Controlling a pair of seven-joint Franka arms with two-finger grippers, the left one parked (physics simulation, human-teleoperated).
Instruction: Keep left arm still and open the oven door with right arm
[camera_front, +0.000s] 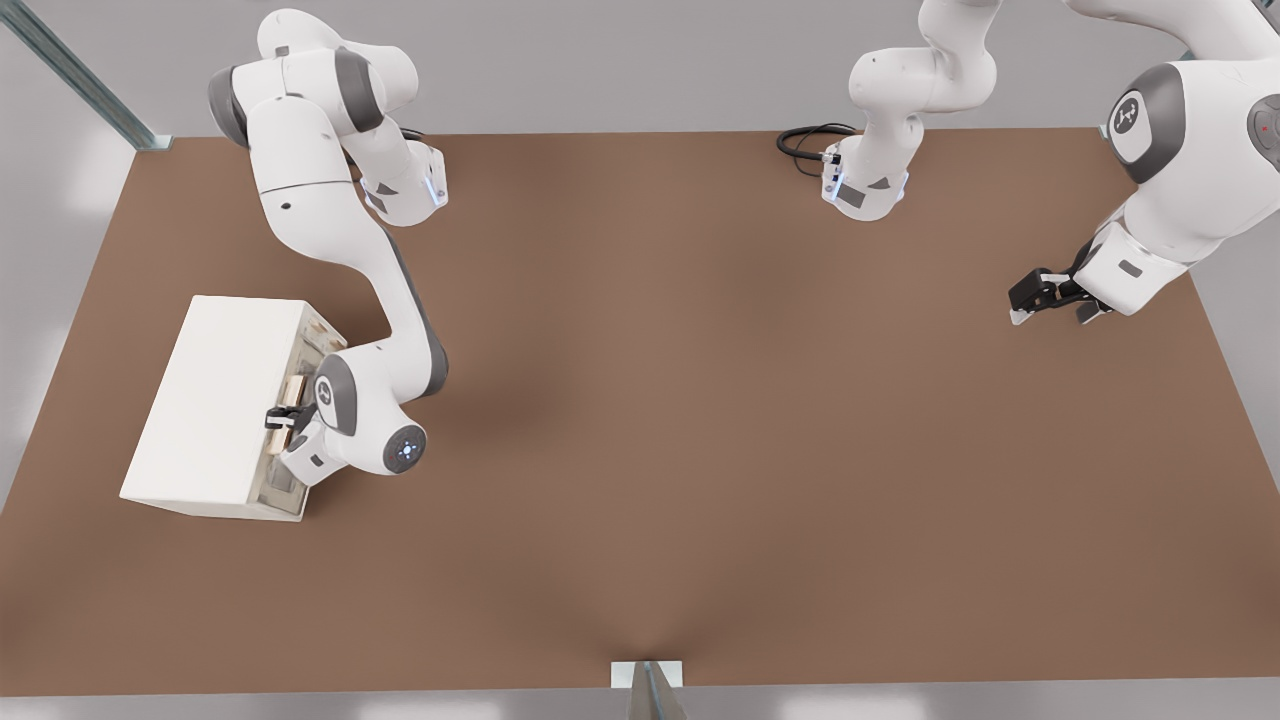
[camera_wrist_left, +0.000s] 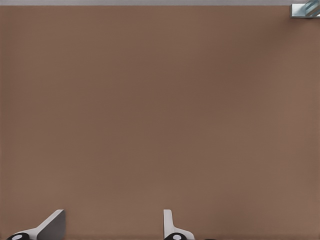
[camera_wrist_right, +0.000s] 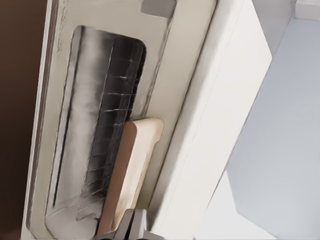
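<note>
The oven (camera_front: 215, 395), a plain white box, was seen at the front view's left on the brown matte surface (camera_front: 700, 420), long axis running roughly top to bottom, with the oven door (camera_wrist_right: 107, 125) turned toward the front view's right. Cream frame, dark gridded glass. The end effector (camera_front: 283, 419) was closed beside the smooth tan wooden bar handle (camera_wrist_right: 132, 170).

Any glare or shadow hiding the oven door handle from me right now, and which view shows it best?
Front view: even light, soft shadows on the table; the wrist blocks most of the oven door, with the gripper at the handle. Right wrist view: the handle is clearest here, the glass shows pale streaky reflections, nothing washed out. Left wrist view: only table.
</note>
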